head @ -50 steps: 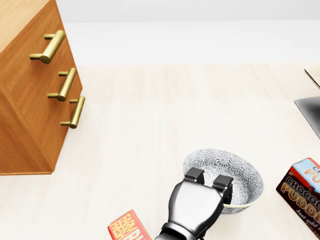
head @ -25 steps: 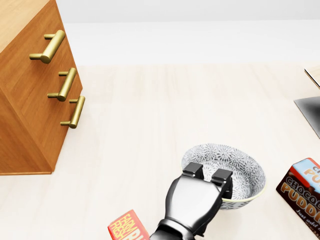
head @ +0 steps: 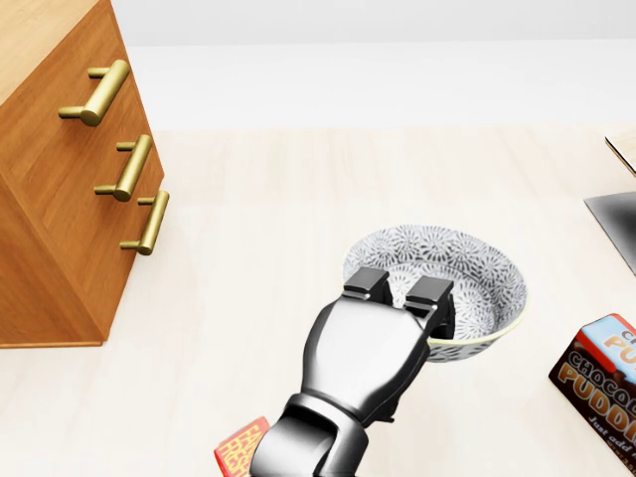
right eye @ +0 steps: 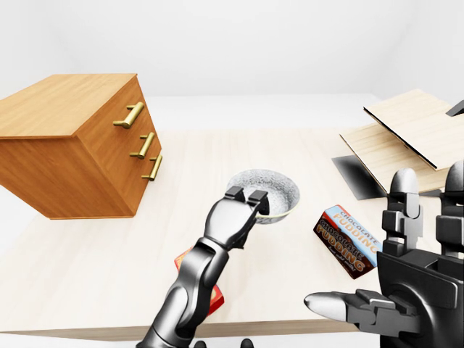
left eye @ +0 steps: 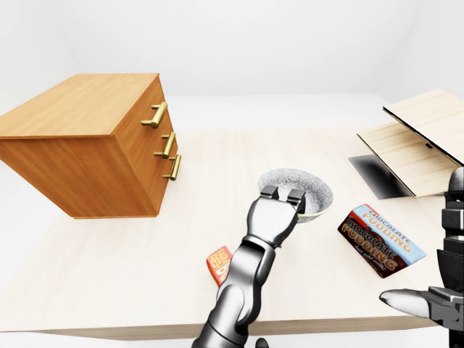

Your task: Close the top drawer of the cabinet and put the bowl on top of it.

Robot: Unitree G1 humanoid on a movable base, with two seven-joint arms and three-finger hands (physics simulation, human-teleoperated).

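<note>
Left hand point(head: 366, 350): clamped on bowl point(head: 477, 273) — at the rim.
Right hand point(right eye: 413, 286): fingers held spread apart.
Cabinet point(left eye: 94, 145): drawers flush.

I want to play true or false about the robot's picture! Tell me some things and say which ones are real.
The left hand grips the rim of the bowl. True.
The bowl sits on top of the cabinet. False: the left hand holds it over the table, right of the cabinet in the left-eye view.
The cabinet has three gold handles. True.
The right hand holds the chocolate pudding box. False: that hand is open and empty; the box lies on the table.
The bowl is full of soup. False: it is empty.
</note>
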